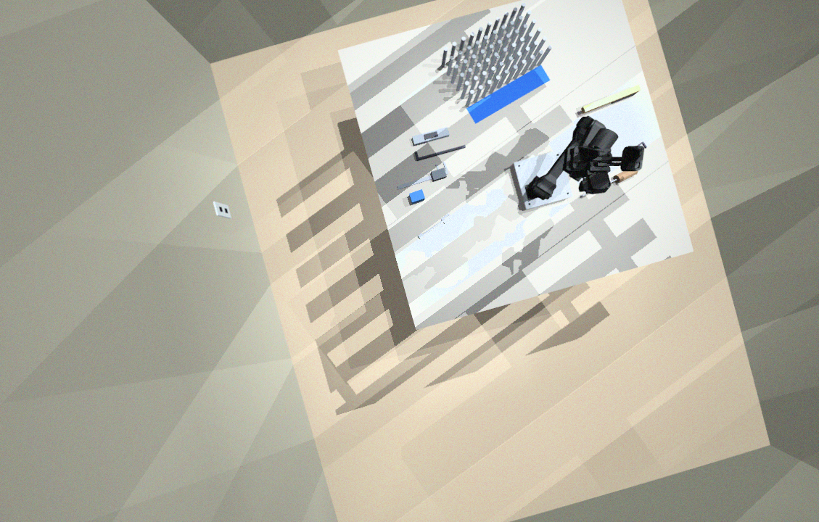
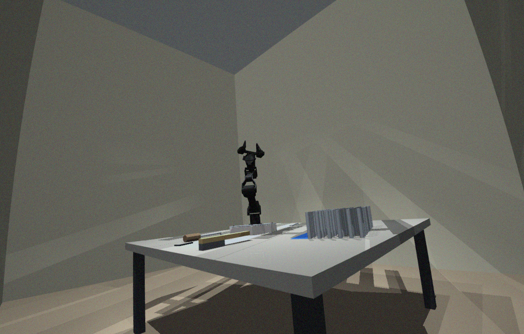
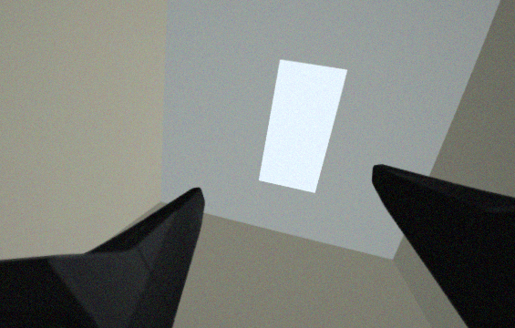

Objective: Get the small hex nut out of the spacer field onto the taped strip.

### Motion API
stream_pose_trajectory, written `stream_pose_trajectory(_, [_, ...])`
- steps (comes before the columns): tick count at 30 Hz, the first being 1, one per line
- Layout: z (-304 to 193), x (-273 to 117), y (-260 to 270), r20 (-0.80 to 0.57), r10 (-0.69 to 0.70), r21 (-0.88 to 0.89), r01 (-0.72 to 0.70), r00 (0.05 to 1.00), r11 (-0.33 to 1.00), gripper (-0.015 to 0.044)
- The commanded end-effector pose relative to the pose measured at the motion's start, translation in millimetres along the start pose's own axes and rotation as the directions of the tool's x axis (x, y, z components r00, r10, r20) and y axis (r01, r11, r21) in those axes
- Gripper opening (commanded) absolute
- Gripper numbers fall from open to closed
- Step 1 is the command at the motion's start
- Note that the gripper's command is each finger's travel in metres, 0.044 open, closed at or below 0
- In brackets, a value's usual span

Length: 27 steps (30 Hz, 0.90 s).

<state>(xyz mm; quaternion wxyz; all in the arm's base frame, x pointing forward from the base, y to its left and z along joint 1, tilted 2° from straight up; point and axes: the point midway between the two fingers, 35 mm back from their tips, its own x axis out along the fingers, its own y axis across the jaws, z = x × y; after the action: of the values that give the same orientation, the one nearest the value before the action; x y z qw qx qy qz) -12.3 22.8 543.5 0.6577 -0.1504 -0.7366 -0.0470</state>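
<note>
The standing grey metal spacers (image 1: pixel 496 59) (image 2: pixel 338 224) form a dense upright field near the table's back edge in the top view. The blue taped strip (image 1: pixel 508 95) (image 2: pixel 300 236) lies along their front. No nut can be made out on the strip or among the spacers. My gripper (image 2: pixel 251 144) (image 3: pixel 285 184) is open and empty, pointing up high above the table, well away from the spacers. A wooden-handled tool (image 1: pixel 624 176) (image 2: pixel 191 237) lies partly hidden by the arm in the top view. A thin black hooked tool (image 2: pixel 183 244) lies beside it.
A yellow-topped bar (image 1: pixel 610 99) (image 2: pixel 224 238) lies right of the strip. At the left lie a grey slotted block (image 1: pixel 439 134), a dark bar (image 1: pixel 439 152), a grey block with a thin strip (image 1: pixel 439 173) and a blue block (image 1: pixel 416 196). The arm's base plate (image 1: pixel 520 170) is near the middle.
</note>
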Motion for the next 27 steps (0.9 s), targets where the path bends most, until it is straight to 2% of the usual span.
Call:
stream_pose_trajectory(1, [29.9,3.0,29.9,0.071,0.082,0.008,-0.083,0.994,0.997,0.0440])
stream_pose_trajectory(7, [55.3,0.7,87.6,0.133,0.234,0.016,-0.238,0.963,0.971,0.0440])
stream_pose_trajectory(13, [54.8,-12.2,155.5,0.130,0.410,0.030,-0.416,0.903,0.909,0.0440])
stream_pose_trajectory(21, [11.1,-46.6,238.0,0.016,0.625,0.071,-0.624,0.781,0.778,0.0440])
stream_pose_trajectory(27, [-45.0,-85.5,287.1,-0.119,0.749,0.191,-0.725,0.652,0.662,0.0440])
